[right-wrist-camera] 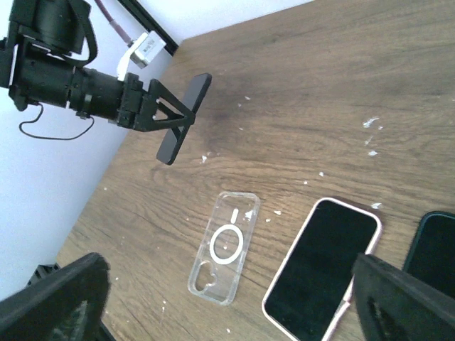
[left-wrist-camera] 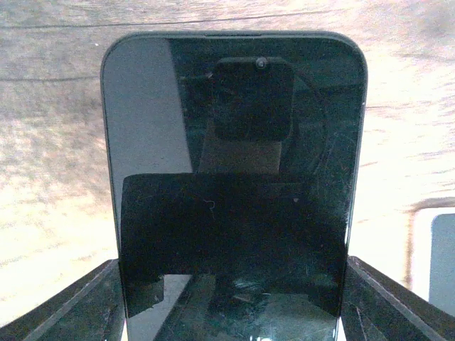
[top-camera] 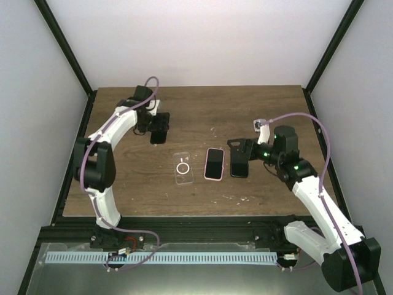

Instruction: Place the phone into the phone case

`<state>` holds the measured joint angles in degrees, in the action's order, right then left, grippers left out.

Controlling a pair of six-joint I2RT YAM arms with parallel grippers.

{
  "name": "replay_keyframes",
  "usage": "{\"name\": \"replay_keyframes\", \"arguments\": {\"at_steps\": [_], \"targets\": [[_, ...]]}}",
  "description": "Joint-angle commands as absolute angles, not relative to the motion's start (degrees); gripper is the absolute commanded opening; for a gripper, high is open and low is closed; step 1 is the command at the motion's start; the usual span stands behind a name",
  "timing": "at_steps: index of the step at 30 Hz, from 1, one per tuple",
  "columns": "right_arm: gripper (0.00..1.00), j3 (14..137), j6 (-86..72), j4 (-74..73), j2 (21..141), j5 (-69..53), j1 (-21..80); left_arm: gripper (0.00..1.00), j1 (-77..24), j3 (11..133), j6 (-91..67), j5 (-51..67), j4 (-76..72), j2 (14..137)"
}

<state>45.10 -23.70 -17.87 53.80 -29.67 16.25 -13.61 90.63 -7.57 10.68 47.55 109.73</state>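
Left gripper (right-wrist-camera: 179, 117): pinching the black phone (left-wrist-camera: 234, 185), with one finger on each long side.
Held phone: the black phone is up in the air over the far left part of the bench (top-camera: 202, 110). It is tilted and does not touch the wood. Its dark glass fills the left wrist view and mirrors the camera.
Right gripper (top-camera: 241, 152): spread wide, with nothing between its fingers (right-wrist-camera: 53, 302). It hangs over the right half of the bench.
Clear phone case (top-camera: 183, 167): lying flat near the middle of the bench, with a white ring on it and no phone in it. It is well apart from the black phone.
Pink phone (top-camera: 214, 163): lying flat with its screen up, just to the right of the Clear phone case and not touching it.
Dark phone (right-wrist-camera: 435, 252): lying flat, just to the right of the Pink phone, under the Right gripper.
Bench top: brown wood with long grain lines. Small white crumbs (right-wrist-camera: 370, 122) are sprinkled on it, mostly around the phones.
Walls (top-camera: 196, 37): plain white at the left, the back and the right.
Black bars (top-camera: 64, 43): they run up the corners of the room.
Near edge: a black rail holds both arm bases, and a white ribbed strip (top-camera: 159, 258) runs in front of it.
Purple cable (top-camera: 322, 132): one runs along each arm.
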Motion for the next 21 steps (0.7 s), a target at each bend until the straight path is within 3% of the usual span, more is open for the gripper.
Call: {"name": "replay_keyframes", "arguments": {"at_steps": [1, 3, 8, 17, 21], "targets": [[0.83, 38.9, -27.4, -2.9, 50.0, -28.6, 19.6, 0.46, -13.1, 86.8, -20.9, 20.8, 44.6, 102.3], [0.74, 35.8, -27.9, 3.8, 48.5, -24.9, 22.7, 0.44, -13.2, 83.9, -26.4, 26.5, 41.0, 99.2], [0.71, 31.5, -30.2, 17.7, 50.7, -16.9, 29.9, 0.41, -14.5, 78.4, -34.4, 31.5, 35.0, 93.4], [0.68, 39.0, -30.7, 22.5, 69.0, -16.4, 41.0, 0.40, -17.6, 73.5, -39.2, 31.0, 32.0, 90.0], [0.68, 45.4, -30.6, 13.7, 74.0, -15.7, 42.2, 0.37, -19.2, 74.9, -35.5, 28.3, 36.4, 91.0]]}}
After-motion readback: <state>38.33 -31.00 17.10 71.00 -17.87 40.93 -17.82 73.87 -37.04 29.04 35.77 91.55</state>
